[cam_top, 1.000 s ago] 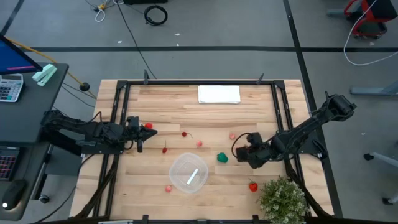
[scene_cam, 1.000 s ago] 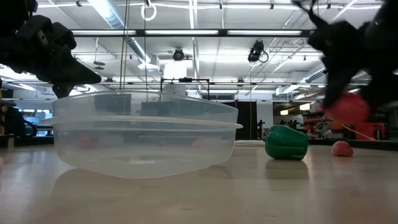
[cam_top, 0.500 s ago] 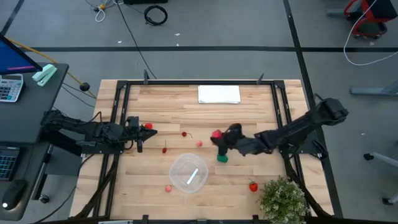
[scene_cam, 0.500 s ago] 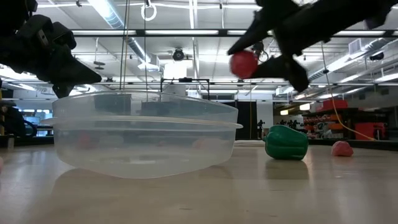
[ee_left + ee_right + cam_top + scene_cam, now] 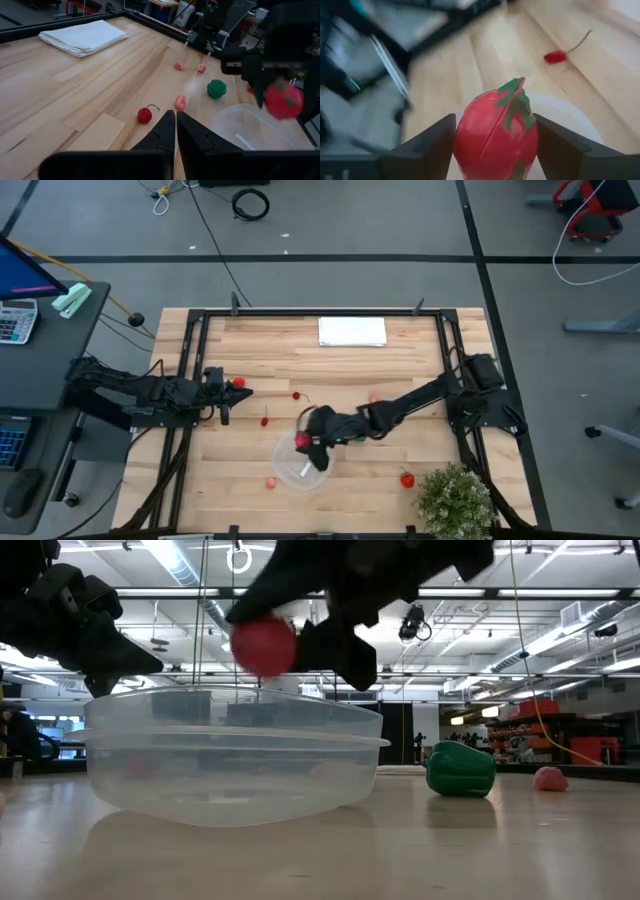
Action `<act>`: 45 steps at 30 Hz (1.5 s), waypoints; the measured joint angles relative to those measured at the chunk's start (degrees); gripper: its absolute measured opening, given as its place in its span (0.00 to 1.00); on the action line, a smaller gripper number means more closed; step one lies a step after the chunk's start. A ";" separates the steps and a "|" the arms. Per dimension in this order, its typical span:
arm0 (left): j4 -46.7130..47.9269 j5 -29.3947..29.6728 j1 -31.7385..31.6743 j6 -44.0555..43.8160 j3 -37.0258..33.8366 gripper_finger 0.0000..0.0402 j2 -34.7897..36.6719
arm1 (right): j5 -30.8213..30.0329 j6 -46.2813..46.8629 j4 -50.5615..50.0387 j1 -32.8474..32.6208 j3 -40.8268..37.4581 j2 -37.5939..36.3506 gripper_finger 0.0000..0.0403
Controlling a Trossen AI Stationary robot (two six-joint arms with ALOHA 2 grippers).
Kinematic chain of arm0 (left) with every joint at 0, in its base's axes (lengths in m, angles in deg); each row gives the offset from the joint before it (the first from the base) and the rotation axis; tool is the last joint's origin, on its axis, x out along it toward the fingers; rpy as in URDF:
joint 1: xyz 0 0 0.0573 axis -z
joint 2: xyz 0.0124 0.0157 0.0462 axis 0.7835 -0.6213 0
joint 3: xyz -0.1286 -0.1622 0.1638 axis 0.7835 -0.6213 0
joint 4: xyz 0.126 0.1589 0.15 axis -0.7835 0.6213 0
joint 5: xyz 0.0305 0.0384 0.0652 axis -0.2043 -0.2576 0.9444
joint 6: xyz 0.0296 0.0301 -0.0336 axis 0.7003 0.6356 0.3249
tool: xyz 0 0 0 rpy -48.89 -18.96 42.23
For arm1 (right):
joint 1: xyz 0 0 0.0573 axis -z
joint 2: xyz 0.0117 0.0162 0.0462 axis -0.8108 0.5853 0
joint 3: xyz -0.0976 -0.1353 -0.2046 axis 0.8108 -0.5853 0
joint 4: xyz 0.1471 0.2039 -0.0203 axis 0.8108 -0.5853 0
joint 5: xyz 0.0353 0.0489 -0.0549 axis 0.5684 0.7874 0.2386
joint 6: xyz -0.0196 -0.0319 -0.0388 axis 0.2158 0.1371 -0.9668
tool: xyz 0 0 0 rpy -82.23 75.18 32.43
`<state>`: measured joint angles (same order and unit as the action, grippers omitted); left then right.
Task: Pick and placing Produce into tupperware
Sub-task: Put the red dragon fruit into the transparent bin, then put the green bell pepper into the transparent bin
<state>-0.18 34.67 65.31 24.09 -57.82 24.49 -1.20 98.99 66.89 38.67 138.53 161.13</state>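
Observation:
My right gripper (image 5: 306,443) is shut on a red toy fruit with a green top (image 5: 496,135) and hangs over the rim of the round clear tupperware (image 5: 303,462). The low view shows the fruit (image 5: 265,645) just above the tupperware (image 5: 235,755), which stands on the table. More produce lies scattered on the wood: a green pepper (image 5: 460,768), a cherry (image 5: 144,115) and pink pieces (image 5: 180,102). My left gripper (image 5: 175,131) is shut on nothing and waits near the table's left edge (image 5: 222,398). My right gripper pinches the red fruit between its two fingers (image 5: 427,145), one on each flank of its round body (image 5: 465,137). The green top points away from the wrist. The fruit is lifted clear, above the tupperware's rim.
A folded white cloth (image 5: 352,331) lies at the far edge. A bushy green plant (image 5: 455,500) stands at the near right corner, with a red piece (image 5: 407,479) beside it. A pink piece (image 5: 272,482) lies left of the tupperware. Black frame rails border the table.
My right gripper has swung from the table's right part toward the left, rising, passing over the green pepper and ending above the tupperware. It has carried the red fruit with it. The left arm and the other produce have stayed put.

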 joint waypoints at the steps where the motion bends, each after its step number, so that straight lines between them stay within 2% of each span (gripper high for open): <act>1: 0.01 0.00 0.01 -0.01 0.00 0.06 0.00 | -0.21 -1.17 -5.53 0.00 2.85 1.16 0.62; 5: 0.19 0.00 0.01 0.01 0.00 0.05 -0.02 | -1.61 -2.16 -21.50 0.04 12.29 5.18 0.62; 10: 0.48 -0.06 -0.01 -0.01 0.04 0.03 -0.02 | -1.72 -5.10 -25.32 0.02 17.71 8.68 0.62; 20: 0.95 -0.04 0.02 0.01 0.11 0.06 -0.04 | -0.50 -5.14 -28.70 -0.02 18.10 12.15 0.66; 29: 1.05 -0.04 0.01 0.03 0.11 0.03 -0.05 | -0.87 -5.03 -27.82 0.07 18.10 10.47 0.72; 37: 1.12 -0.04 0.00 0.04 0.11 0.05 -0.05 | -0.34 -2.86 -29.92 0.13 18.08 7.80 0.72; 41: 1.29 -0.03 0.01 0.05 0.11 0.06 -0.04 | 2.68 0.76 -36.96 0.09 18.08 5.43 0.71; 45: 1.29 -0.06 0.00 0.03 0.11 0.04 -0.23 | 3.50 3.40 -50.06 -0.39 18.08 1.89 0.71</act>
<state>1.11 34.61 65.30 24.12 -57.71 24.25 2.30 102.39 16.83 38.28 156.61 163.02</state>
